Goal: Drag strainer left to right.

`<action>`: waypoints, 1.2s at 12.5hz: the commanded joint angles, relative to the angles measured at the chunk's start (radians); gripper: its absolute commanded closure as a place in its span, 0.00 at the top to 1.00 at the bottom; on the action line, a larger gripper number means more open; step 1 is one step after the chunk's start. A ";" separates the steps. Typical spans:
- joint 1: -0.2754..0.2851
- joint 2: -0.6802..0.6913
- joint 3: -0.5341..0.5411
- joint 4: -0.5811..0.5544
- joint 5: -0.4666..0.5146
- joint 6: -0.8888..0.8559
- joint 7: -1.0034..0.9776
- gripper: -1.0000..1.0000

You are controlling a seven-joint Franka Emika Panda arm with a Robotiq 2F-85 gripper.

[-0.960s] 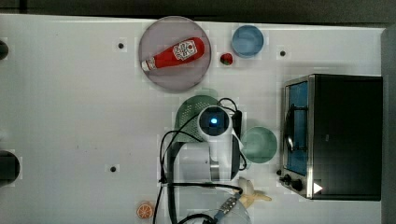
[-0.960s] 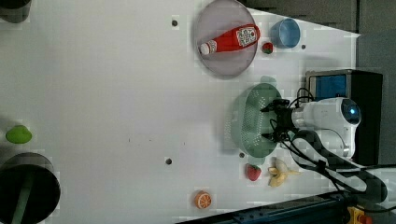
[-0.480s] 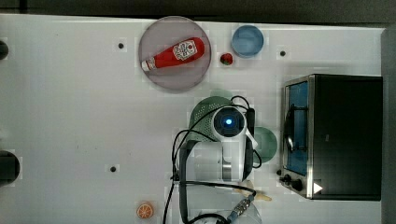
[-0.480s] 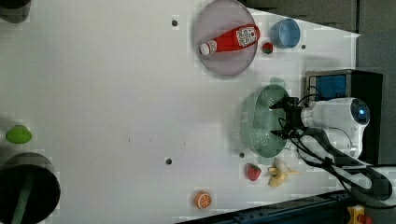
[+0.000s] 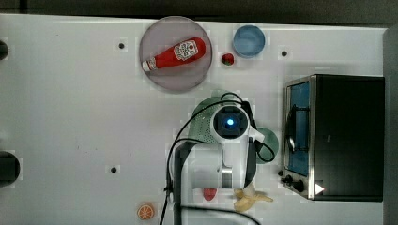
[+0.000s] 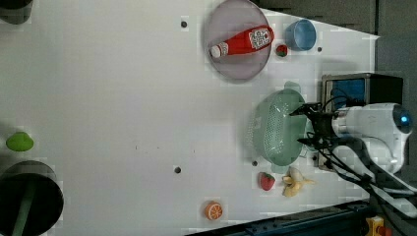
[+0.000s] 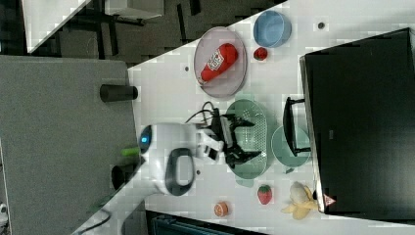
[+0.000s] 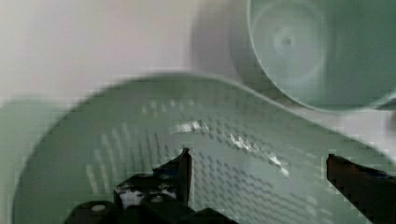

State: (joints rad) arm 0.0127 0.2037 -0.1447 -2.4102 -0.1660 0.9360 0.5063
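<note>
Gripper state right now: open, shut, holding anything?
Gripper: open, fingers spread over the strainer, holding nothing.

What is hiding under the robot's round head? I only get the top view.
Observer: A strainer full of little holes; the left view shows its whole oval.
Operator: Are the jaws pinching it?
Observer: No. The right view shows them wide open over the strainer.
Operator: What's the green bit next to the oven?
Observer: A mug right beside the strainer. The wrist view looks into it, and it is empty.
</note>
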 commanded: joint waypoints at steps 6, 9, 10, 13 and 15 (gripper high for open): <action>0.010 -0.437 0.068 0.261 0.107 -0.610 -0.384 1.00; 0.010 -0.473 0.071 0.379 0.106 -0.767 -0.560 1.00; 0.011 -0.478 0.073 0.411 0.116 -0.805 -0.561 1.00; 0.010 -0.484 0.073 0.478 0.116 -0.899 -0.561 1.00; 0.010 -0.490 0.069 0.488 0.116 -0.893 -0.561 1.00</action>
State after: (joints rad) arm 0.0435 -0.3181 -0.0713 -1.9082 -0.0443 0.0354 0.0068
